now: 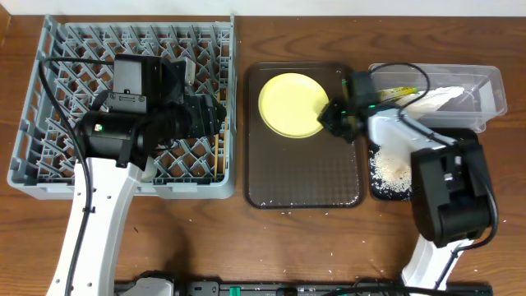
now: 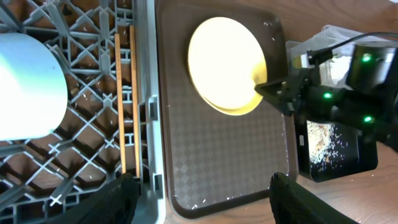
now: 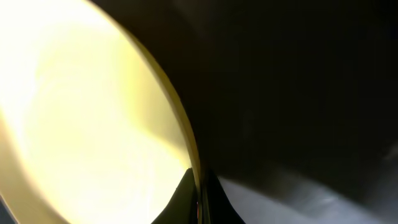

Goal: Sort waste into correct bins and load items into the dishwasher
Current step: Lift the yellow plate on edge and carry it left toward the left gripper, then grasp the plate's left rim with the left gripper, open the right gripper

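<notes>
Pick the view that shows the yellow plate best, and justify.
Overhead: the yellow plate sits nearly whole and evenly lit on the brown tray. Left wrist shows it glare-washed. Right wrist catches only a close stretch of rim.

The round yellow plate [image 2: 224, 62] is looking smooth and glossy; the dark brown tray [image 2: 230, 162] is showing an embossed pattern; the thin chopsticks [image 2: 119, 106] are looking wooden, matt.
</notes>
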